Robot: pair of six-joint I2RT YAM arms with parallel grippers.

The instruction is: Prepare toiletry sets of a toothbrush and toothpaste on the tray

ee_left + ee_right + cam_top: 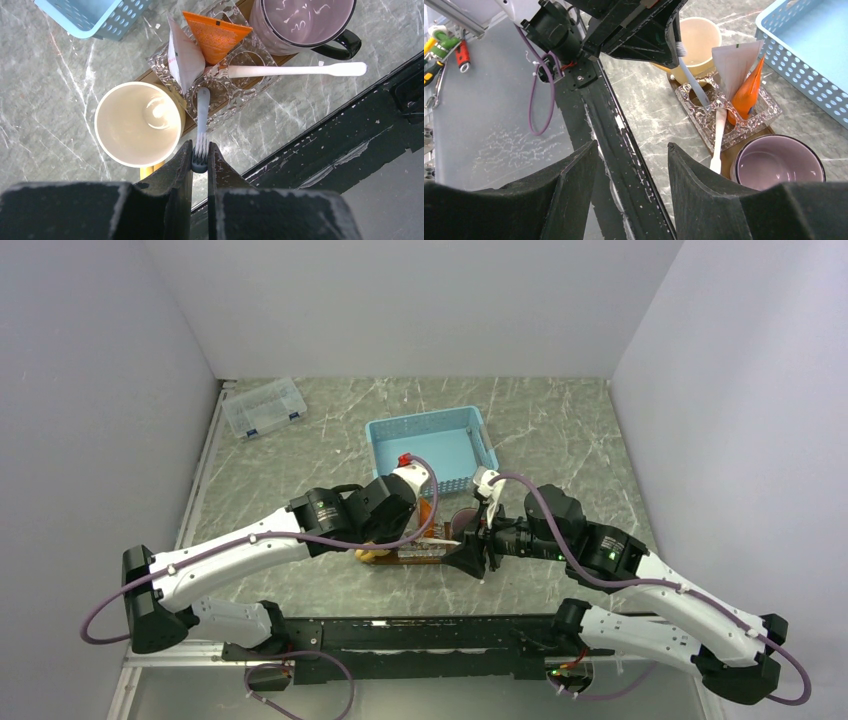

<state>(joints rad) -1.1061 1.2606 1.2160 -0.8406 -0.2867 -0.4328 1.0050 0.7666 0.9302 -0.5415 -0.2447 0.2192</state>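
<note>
Within the faceted holder stands a grey toothbrush.

Bright, even overhead light, soft shadows; wrist views blur the near jaws

holder sits on tray between two mugs.

place: robotics lab cell | signs: plain white walls, marble-look table, black mounting rail, hand tools
</note>
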